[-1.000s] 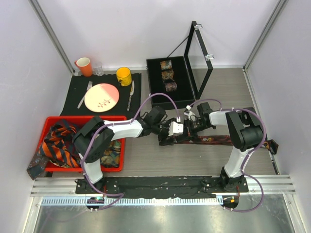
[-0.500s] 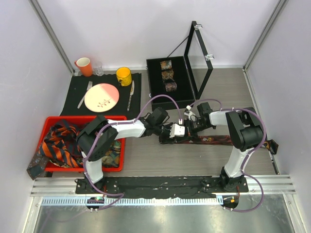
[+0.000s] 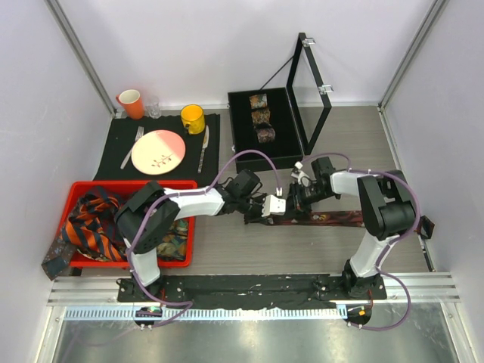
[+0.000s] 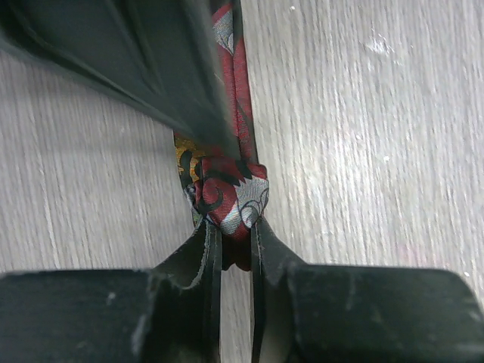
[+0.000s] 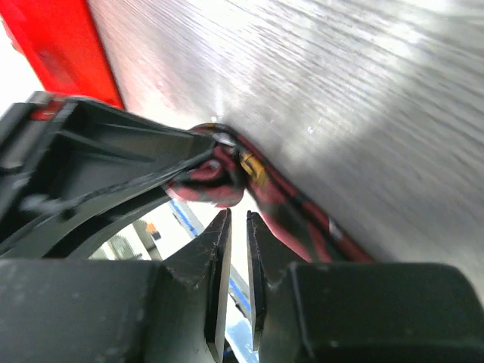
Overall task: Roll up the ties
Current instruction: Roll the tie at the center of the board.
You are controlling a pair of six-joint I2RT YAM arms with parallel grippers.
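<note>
Top external: left claw [image 4: 234,231] reaches right, grasping tie [image 4: 227,189] end; right claw [image 5: 233,224] clenched opposite.

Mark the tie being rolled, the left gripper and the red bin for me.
dark red tie [image 4: 227,198]: left wrist view, on its rolled end.
left gripper [image 4: 234,224]: left wrist view, midway between fingertips.
red bin [image 3: 98,184]: top external view, on its far rim.

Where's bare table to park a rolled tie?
Free: the wood right of the black case, up to the right wall; also the strip between the dark red tie and the base rail. Crowded: mid-table, where left gripper and right gripper meet, and the placemat side.
</note>
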